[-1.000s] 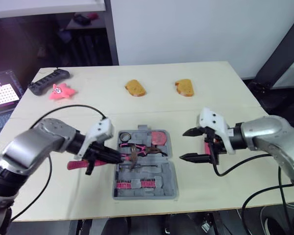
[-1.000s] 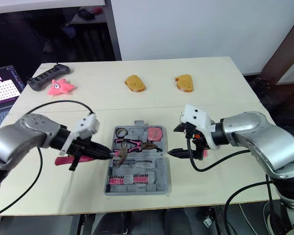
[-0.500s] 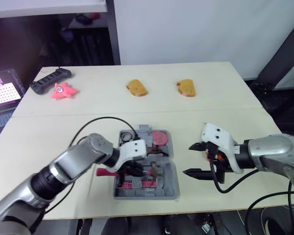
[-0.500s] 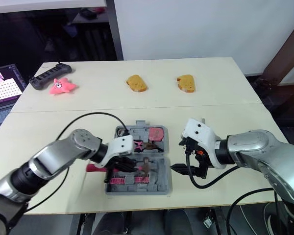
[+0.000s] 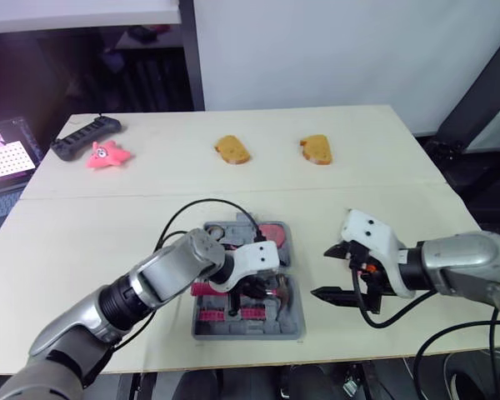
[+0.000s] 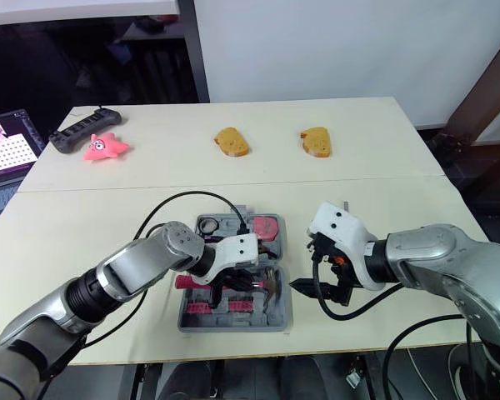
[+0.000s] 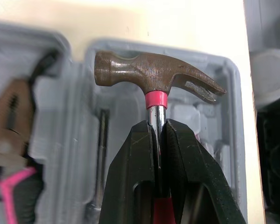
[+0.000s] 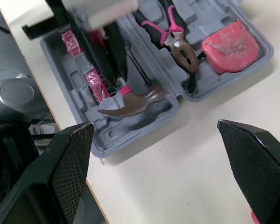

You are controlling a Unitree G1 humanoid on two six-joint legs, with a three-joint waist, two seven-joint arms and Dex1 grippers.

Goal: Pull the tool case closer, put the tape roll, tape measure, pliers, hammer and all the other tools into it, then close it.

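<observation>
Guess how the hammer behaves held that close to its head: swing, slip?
Probably head-heavy: the hammer has a solid metal head, and the left gripper pinches the shaft just below it, so little swing is likely. The shaft looks thin and shiny, so it may twist in the grip. It looks rigid, so it should settle into the tool case without flexing.
</observation>
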